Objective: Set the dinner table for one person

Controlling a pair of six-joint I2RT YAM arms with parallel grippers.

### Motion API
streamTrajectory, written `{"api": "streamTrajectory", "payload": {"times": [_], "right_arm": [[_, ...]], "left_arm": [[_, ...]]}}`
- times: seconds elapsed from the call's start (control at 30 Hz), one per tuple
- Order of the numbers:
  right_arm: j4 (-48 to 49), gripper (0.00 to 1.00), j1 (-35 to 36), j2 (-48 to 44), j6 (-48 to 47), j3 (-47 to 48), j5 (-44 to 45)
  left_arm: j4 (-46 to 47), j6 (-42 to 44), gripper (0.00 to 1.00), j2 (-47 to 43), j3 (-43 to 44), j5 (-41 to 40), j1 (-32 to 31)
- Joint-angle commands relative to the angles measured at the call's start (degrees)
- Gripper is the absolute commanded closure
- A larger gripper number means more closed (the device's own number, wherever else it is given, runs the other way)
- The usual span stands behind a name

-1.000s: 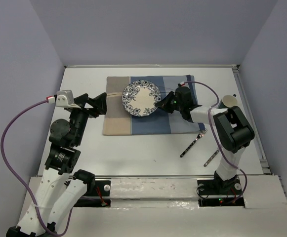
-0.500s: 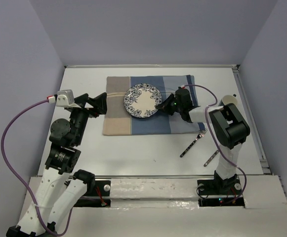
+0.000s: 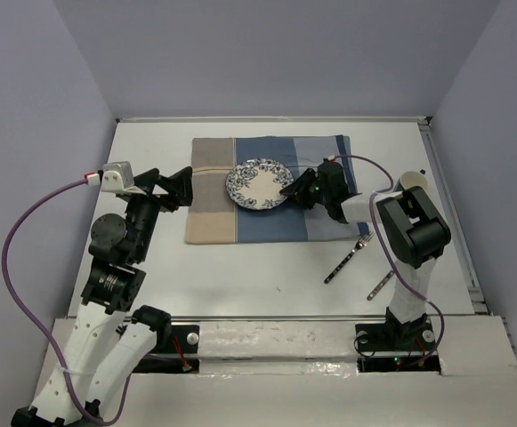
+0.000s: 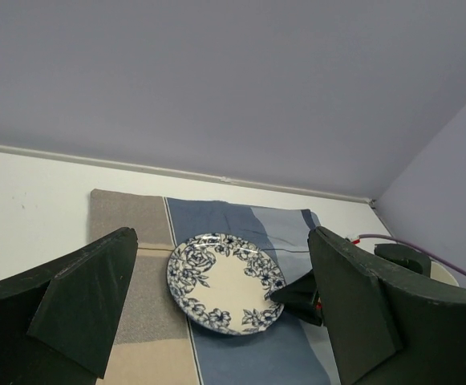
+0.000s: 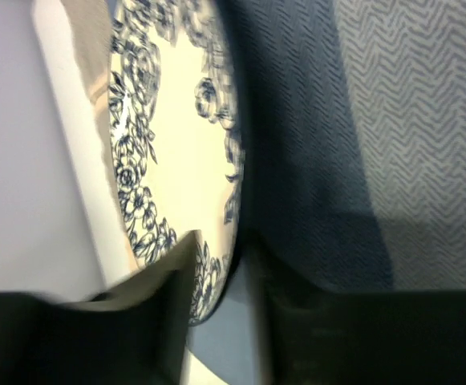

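Round blue-floral plate (image 3: 256, 184) pinched at its 3 o'clock rim by right gripper (image 3: 286, 190).
It lies over woven striped placemat (image 3: 231, 222) at 12 o'clock of flat white dinner table (image 3: 240, 276); left gripper (image 3: 185, 184) fingers spread.

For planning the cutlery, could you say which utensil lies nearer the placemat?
The fork, its tines by a corner of the placemat; the other utensil lies farther away to the right.

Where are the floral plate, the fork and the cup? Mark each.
floral plate (image 3: 256, 184), top external view, its cream centre.
fork (image 3: 346, 260), top external view, middle of the handle.
cup (image 3: 412, 182), top external view, its rim.
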Motion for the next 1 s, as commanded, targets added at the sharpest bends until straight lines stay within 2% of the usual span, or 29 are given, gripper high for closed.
{"api": "streamTrajectory", "payload": {"times": [0.0,0.1,0.17,0.33,0.53,0.83,0.97], "right_arm": [[6.91,0.5,-0.37,-1.95,-0.1,0.71,0.06],[3.22,0.35,-0.37,-3.26,-1.95,0.36,1.11],[2.25,0.3,-0.37,-4.05,-2.74,-0.34,1.38],[-3.19,0.2,-0.37,-8.09,-6.25,-3.06,3.4],[-11.1,0.07,-0.37,-17.23,-11.79,-9.03,8.67],[-22.88,0.06,-0.37,-33.83,-19.17,-11.77,15.35],[-29.65,0.08,-0.37,-40.25,-21.64,-9.58,22.19]], "left_arm": [[2.25,0.21,0.01,-0.1,-0.33,0.77,-0.29],[2.25,0.29,0.01,-0.01,-0.24,0.94,-0.21],[2.25,0.21,0.01,-0.27,-0.33,0.95,-0.29],[2.25,0.03,0.01,-1.33,-0.16,1.21,-0.29],[2.25,0.2,0.01,-3.44,0.11,1.12,-0.47],[2.34,0.29,0.01,-5.46,0.11,0.86,-1.7],[2.42,0.56,0.01,-6.07,0.02,0.33,-2.31]]}}
